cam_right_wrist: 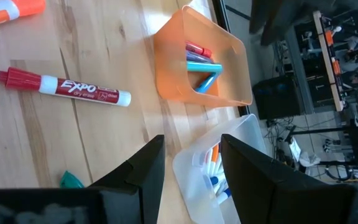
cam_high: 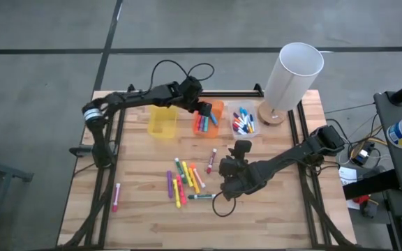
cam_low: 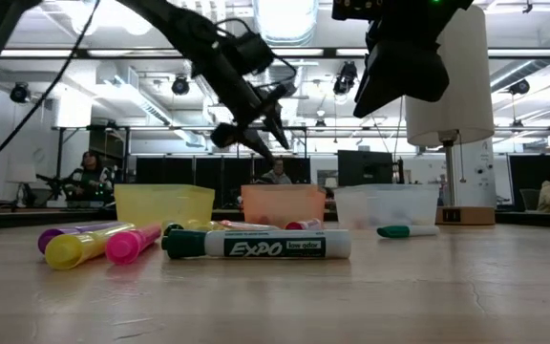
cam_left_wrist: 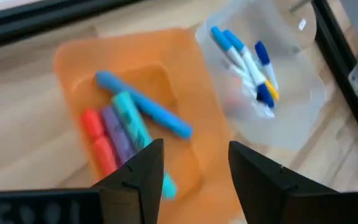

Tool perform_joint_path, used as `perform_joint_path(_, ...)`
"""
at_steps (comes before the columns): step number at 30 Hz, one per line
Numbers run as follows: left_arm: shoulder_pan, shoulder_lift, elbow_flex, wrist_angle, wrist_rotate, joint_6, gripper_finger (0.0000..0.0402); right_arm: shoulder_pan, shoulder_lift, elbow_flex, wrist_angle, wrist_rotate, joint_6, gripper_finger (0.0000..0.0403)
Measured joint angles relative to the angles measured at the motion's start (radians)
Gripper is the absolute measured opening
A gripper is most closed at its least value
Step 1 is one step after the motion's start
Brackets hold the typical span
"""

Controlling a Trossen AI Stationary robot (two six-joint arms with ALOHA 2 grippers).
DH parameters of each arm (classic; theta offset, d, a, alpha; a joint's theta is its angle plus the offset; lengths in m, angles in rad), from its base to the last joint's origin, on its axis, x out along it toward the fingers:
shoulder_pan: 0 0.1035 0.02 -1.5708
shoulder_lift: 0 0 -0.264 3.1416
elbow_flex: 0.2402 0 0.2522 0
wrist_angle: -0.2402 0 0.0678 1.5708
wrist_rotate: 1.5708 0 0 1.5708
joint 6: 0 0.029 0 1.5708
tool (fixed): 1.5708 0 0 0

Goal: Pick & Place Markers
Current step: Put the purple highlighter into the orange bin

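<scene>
Orange bin (cam_high: pixel 209 118) sits right under the left gripper (cam_high: pixel 205 111), whose fingers (cam_left_wrist: pixel 143 171) stand apart w/ nothing between them. Inside that bin, seen past the fingers: a blue marker (cam_left_wrist: pixel 143 104) lying across a teal one (cam_left_wrist: pixel 129 121), plus purple and red ones beside it; the teal's lower end shows between the fingers. Just beyond the left gripper's far side is the clear bin (cam_high: pixel 243 122) w/ blue-and-white markers (cam_left_wrist: pixel 244 62), blurred, so can't count them. Yellow bin (cam_high: pixel 162 123) sits on its other side; it is empty.

Right gripper (cam_high: pixel 230 176) hovers over mid-table, near the loose cluster of markers (cam_high: pixel 183 181): yellow, pink, purple, green, orange, partly overlapping. Its fingers (cam_right_wrist: pixel 146 168) are apart, nothing seen held; fingertips are in full view in the wrist view. Ahead of it lies a red-capped EXPO marker (cam_right_wrist: pixel 64 86); an orange one (cam_right_wrist: pixel 11 11) and a green cap (cam_right_wrist: pixel 71 180) are cropped. A green-tipped marker (cam_high: pixel 202 196) lies just beside this gripper. A lone pink marker (cam_high: pixel 116 197) is well apart, toward the left table edge.

Low view: green-capped EXPO marker (cam_low: pixel 256 245) fills the front and hides part of the cluster. White cylinder (cam_high: pixel 292 73) stands beyond the clear bin. People in the background are small but visible.
</scene>
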Motion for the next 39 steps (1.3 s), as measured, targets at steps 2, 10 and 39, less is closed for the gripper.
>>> perform_joint_path(2,-0.014,-0.036,-0.002,-0.068,0.0,0.0,0.0172,0.0,0.0,0.0,0.0,0.0,0.0,0.015)
perform_joint_path(10,-0.124,-0.188,-0.077,-0.194,-0.006,0.014,0.0172,0.0,0.0,-0.001,-0.003,0.0,0.0,0.015)
perform_joint_path(39,-0.591,-0.394,-0.589,-0.185,-0.047,-0.552,0.0172,0.0,0.0,-0.002,-0.002,0.0,0.0,0.015)
